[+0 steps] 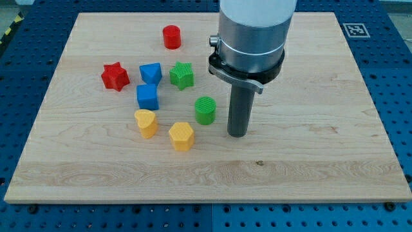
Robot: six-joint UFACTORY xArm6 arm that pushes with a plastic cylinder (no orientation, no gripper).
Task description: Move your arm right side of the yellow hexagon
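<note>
Yellow hexagon (181,136) left of my tip (237,134)

You see a pale matt wooden board (309,161), ridged plastic yellow hexagon (181,136), brushed metal arm housing (254,26) above it.

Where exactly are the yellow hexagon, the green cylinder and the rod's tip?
yellow hexagon (181,135): camera view, its top face.
green cylinder (205,109): camera view, its ribbed top.
my tip (237,134): camera view, the rod's very end, right of the hexagon.

The yellow hexagon (181,136) (a squat 6-sided block, flat face up) rests upright on the wooden board, just below-left of the green cylinder (206,110) and apart from it.
</note>
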